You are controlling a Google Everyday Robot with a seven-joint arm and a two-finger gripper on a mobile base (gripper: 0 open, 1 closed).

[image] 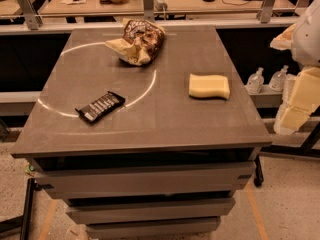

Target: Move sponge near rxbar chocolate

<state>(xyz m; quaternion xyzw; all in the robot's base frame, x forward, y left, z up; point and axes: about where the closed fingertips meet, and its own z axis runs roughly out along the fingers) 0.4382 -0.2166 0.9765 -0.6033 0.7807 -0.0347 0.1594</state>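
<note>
Camera view: you are looking down on a grey worktop (165,119) marked with a pale curved line.
Sponge: your sponge (209,86) lies flat on the right part of the worktop, near its right edge, with nothing touching it.
Bar: the black chocolate bar (100,106) lies askew at front left, on the curved line, well apart from the sponge.
Bag: a crumpled snack bag (137,41) sits at the back, apart from both.
Pincer: your pincer (299,104) hangs off the worktop's right side, clear of the sponge; it is wide open.
</note>
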